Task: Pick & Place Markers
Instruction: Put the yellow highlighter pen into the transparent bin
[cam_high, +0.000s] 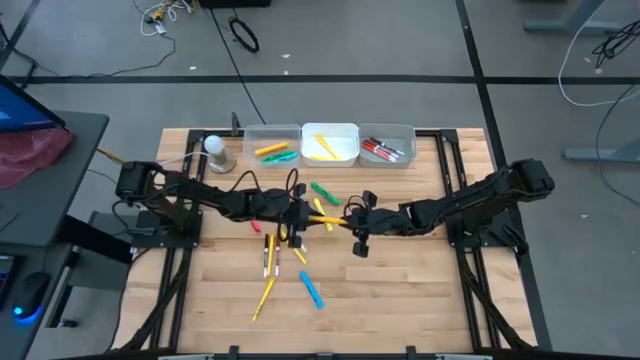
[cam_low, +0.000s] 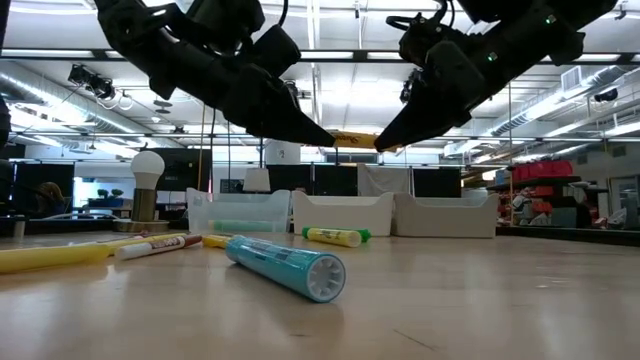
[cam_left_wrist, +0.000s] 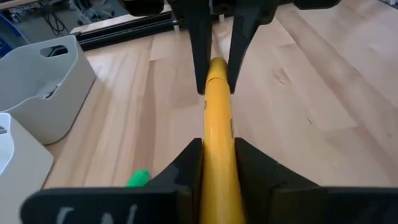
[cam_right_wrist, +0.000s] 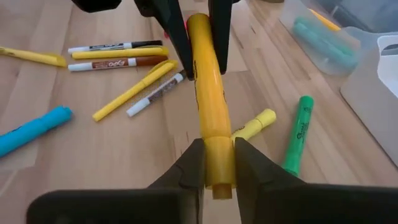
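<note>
held marker: yellow highlighter (cam_right_wrist: 208, 118), in the air above table centre, spanning the gap between both grippers
long axis: runs straight from one gripper to the other, roughly level in the low view, well clear of the wooden table (cam_high: 400, 290)
left gripper (cam_left_wrist: 214, 162): fingers clamped on one end of the yellow highlighter
right gripper (cam_right_wrist: 214, 165): fingers clamped on the opposite end, the butt sticking out just past the fingertips
which arm nearer: neither, both on it; looks like a mid-air handover, one must let go before any move
bins: clear bin (cam_high: 272, 145), white bin (cam_high: 330, 143) and another clear bin (cam_high: 387, 144) at the far edge; left clear bin already holds yellow, likely target
loose markers: green highlighter (cam_right_wrist: 297, 134) and a shorter yellow one (cam_right_wrist: 254, 126) lying below the held one; blue highlighter (cam_low: 285, 265) nearer the front edge
</note>
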